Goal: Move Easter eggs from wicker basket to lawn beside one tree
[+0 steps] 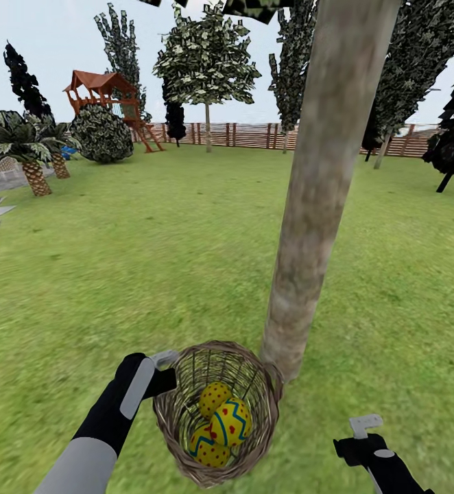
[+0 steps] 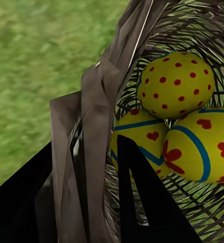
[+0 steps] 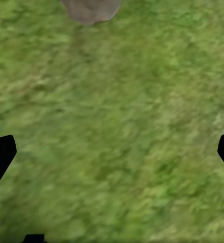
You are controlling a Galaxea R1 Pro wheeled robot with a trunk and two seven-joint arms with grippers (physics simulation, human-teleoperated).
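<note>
1. The Easter eggs (image 1: 221, 423) (image 2: 178, 83) are coloured bright yellow, with red dots, red hearts and blue bands.
2. The wicker basket (image 1: 265, 405) (image 2: 97, 101) is woven in brown.
3. The lawn (image 1: 151, 261) (image 3: 112, 131) is coloured green.
4. The tree (image 1: 316, 192) trunk is mottled in pale grey and brown.
5. The left gripper (image 1: 162, 367) is coloured black with a grey strip.
6. The fence (image 1: 254, 135) is made of brown slats.
7. The playhouse (image 1: 107, 96) is roofed in red-brown.

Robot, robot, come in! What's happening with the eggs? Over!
Left hand clamped on basket rim, right hand open over grass. All three eggs in the basket. Basket right beside the tree. Nothing in the way.
</note>
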